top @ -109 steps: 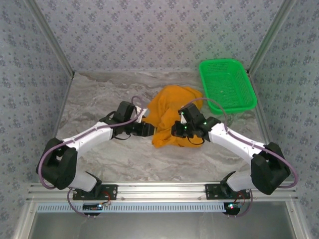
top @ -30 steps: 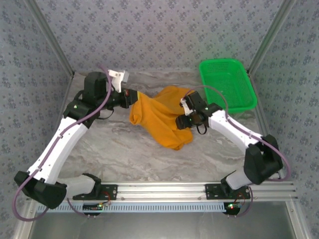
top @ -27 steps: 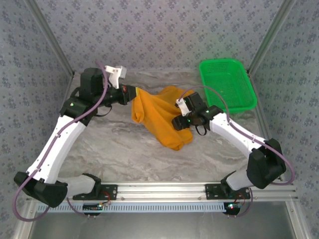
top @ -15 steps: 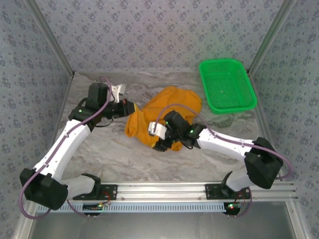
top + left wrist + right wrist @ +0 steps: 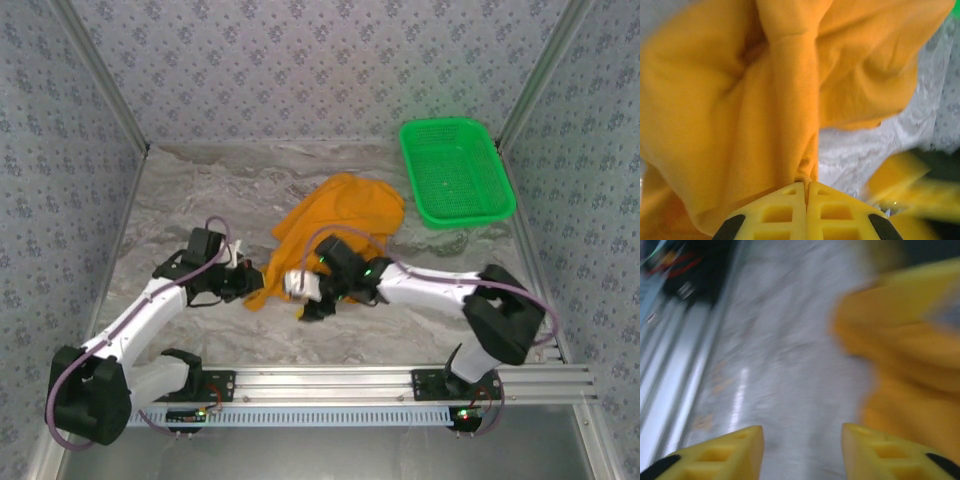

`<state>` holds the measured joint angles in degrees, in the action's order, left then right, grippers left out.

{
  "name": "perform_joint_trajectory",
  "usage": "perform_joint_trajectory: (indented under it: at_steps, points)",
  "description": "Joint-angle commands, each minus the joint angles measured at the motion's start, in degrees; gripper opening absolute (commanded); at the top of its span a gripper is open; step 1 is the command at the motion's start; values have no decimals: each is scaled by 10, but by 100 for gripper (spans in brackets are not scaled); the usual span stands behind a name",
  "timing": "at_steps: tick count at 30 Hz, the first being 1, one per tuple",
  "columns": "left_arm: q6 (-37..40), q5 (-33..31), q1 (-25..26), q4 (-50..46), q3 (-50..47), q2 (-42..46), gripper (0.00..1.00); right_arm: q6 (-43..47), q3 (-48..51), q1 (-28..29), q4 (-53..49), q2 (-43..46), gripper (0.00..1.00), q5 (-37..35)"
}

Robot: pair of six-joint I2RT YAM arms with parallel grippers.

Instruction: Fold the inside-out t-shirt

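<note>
From above: orange t-shirt (image 5: 345, 210) bunched in a heap on the marble-patterned counter (image 5: 190, 190), around mid-counter, running from near the green basket (image 5: 455, 170) down toward the near left. Basket at the far right corner, close to the heap but apart from it. Left fingers (image 5: 247, 284) low at the heap's near-left tip, touching the cloth. Right fingers (image 5: 305, 300) just beside that same tip, on its near-right side, pointing toward the near edge; cannot tell from here whether touching the cloth.

Left wrist: left fingers (image 5: 790, 212) pressed together, yellow pads meeting with no gap, a narrow fold of the t-shirt (image 5: 740, 100) pinched at their tips. Cloth fanning out from the pinch in thick folds. Strip of counter (image 5: 865, 150) at the right, under the cloth's edge. Blurred yellow shape at the lower right, too smeared to name.

Right wrist: heavily blurred. Right fingers (image 5: 885, 452) spread apart, bare counter (image 5: 790, 365) between them, nothing gripped. T-shirt (image 5: 910, 390) at the right, beyond the right-hand finger; contact unclear. Metal rail (image 5: 675, 385) along the left edge.
</note>
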<state>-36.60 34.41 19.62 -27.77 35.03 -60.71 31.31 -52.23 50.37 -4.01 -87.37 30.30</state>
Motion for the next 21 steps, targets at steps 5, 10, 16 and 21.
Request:
perform_joint_trajectory:
  at_steps: [5,10,16,21]
  points:
    - [33,67,69,39,16,-7,0,-224,-307,-128,-74,-132,56,-279]
    - [57,114,110,50,37,-35,0,-450,-588,-164,-334,-317,58,-406]
    - [73,135,128,41,49,-49,0,-598,-609,-161,-421,-359,60,-403]
    - [93,166,148,33,65,-63,0,-639,-632,-168,-454,-390,57,-353]
